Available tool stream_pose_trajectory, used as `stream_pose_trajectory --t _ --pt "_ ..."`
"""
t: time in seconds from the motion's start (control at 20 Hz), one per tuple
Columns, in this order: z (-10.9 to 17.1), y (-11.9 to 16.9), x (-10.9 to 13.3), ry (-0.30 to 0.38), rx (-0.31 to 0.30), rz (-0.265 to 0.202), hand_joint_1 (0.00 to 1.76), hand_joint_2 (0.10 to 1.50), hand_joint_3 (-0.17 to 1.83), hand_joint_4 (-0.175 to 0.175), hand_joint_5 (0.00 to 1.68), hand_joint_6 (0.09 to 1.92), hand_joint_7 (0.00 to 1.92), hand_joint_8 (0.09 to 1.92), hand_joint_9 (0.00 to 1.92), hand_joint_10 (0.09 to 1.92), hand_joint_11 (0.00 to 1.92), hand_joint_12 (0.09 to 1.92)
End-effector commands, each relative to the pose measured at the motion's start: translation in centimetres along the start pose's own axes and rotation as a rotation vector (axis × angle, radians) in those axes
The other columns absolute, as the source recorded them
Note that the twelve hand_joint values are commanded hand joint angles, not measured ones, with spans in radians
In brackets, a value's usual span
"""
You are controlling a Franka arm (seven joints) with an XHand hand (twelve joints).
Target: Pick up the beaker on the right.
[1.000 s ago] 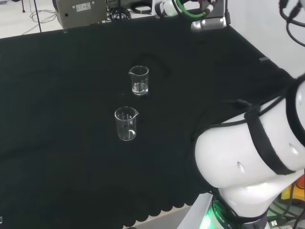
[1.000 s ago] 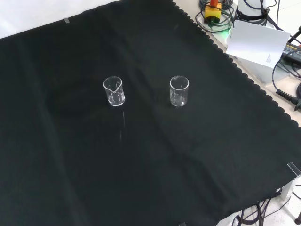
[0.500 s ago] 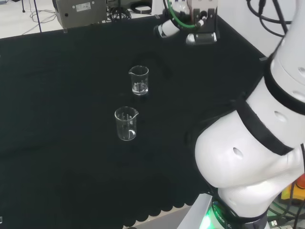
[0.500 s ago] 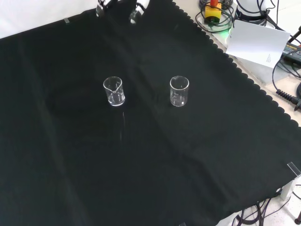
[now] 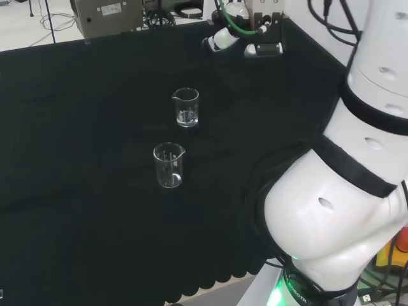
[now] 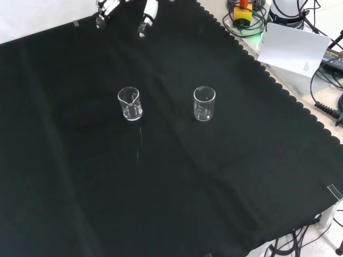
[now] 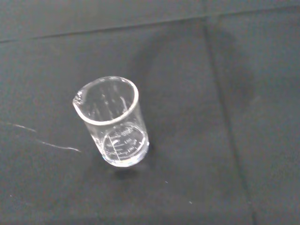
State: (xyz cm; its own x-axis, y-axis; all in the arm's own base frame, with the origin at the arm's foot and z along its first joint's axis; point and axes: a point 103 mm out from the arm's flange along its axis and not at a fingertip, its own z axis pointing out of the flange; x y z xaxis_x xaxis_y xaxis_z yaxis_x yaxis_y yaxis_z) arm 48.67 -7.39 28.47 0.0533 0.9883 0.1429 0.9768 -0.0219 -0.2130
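Two clear glass beakers stand upright and apart on the black cloth. In the front view one beaker (image 6: pixel 129 103) is at the left and the other beaker (image 6: pixel 204 103) at the right. In the head view the same two stand as a farther beaker (image 5: pixel 185 106) and a nearer beaker (image 5: pixel 169 165). The hand (image 5: pixel 223 37) hangs in the air above the cloth's far right part in the head view, well clear of both. Its fingers (image 6: pixel 146 16) reach in at the front view's top, spread and holding nothing. The wrist view looks down on one beaker (image 7: pixel 115 124) with a pouring lip.
The arm's big white links (image 5: pixel 344 191) take up the head view's right. A grey box (image 5: pixel 105 16) and cables lie beyond the cloth's far edge. In the front view a white sheet (image 6: pixel 292 48) and cables lie off the scalloped right edge of the cloth.
The hand has come down and moved left in the head view, and its fingers have entered the front view's top. Both beakers stand where they were.
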Motion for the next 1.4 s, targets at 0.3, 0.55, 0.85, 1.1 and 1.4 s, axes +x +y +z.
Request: stream_pose_trajectory --t 0.3,0.55,0.85,1.1,1.4 --pt "10.9 9.0 1.2 0.224 0.031 -0.223 0.71 0.76 0.28 -0.017 0.39 0.09 0.17 0.60 0.36 0.66 0.04 1.43" --pt "12.0 9.2 1.1 0.265 0.033 -0.289 0.75 0.67 0.45 -0.022 0.47 0.09 0.22 0.61 0.41 0.63 0.06 1.42" --pt "12.6 8.7 0.8 0.292 0.045 -0.328 0.75 0.64 0.47 -0.023 0.47 0.09 0.23 0.61 0.42 0.63 0.07 1.42" --pt "14.6 8.8 0.5 0.334 0.090 -0.347 0.77 0.62 0.49 -0.018 0.44 0.09 0.21 0.61 0.41 0.62 0.06 1.42" --pt "16.2 9.3 -0.3 0.389 0.078 -0.370 0.80 0.59 0.52 -0.012 0.38 0.09 0.17 0.60 0.37 0.61 0.02 1.42"
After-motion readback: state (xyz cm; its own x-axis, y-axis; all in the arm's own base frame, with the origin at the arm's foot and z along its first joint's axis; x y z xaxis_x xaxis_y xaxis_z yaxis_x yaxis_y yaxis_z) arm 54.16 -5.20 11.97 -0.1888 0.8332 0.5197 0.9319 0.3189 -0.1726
